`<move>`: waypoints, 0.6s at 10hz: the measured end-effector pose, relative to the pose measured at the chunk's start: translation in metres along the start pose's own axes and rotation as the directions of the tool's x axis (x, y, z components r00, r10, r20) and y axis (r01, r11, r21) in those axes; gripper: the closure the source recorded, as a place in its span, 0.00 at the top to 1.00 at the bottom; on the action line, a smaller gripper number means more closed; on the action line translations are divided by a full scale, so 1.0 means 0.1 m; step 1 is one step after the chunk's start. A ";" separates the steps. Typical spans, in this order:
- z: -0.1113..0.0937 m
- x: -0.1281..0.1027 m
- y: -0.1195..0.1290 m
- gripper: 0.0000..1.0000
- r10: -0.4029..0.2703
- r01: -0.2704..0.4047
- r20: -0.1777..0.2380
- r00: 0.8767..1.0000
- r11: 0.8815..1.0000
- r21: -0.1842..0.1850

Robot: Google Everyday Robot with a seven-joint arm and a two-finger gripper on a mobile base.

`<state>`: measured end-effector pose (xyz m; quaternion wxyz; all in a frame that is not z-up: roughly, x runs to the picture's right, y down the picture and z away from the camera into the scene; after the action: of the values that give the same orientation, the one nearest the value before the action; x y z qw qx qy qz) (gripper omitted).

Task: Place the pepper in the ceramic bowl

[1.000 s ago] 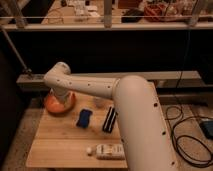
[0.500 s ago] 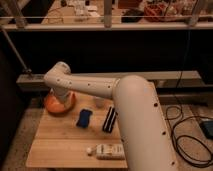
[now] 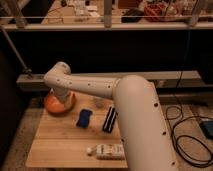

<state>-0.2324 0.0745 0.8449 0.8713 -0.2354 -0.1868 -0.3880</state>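
The ceramic bowl (image 3: 54,105) is glossy orange and sits at the far left of the wooden table (image 3: 60,145). My white arm (image 3: 95,87) reaches from the lower right across the table to it. The gripper (image 3: 62,99) hangs down at the arm's end, right over the bowl and partly covering it. I see no pepper; it is hidden or out of view.
A blue pad (image 3: 84,118) lies right of the bowl, with a black oblong object (image 3: 109,119) beside it. A white bottle (image 3: 106,150) lies on its side near the front edge. A shelf rail (image 3: 165,77) runs behind the table. Cables (image 3: 186,135) lie on the floor at right.
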 end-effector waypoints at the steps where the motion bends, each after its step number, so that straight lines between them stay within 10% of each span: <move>1: 0.00 0.00 0.00 0.15 0.001 -0.001 0.000 1.000 1.000 -0.001; 6: 0.00 0.01 0.02 0.15 0.006 -0.006 -0.004 1.000 1.000 -0.004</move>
<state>-0.2308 0.0749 0.8446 0.8724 -0.2369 -0.1836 -0.3862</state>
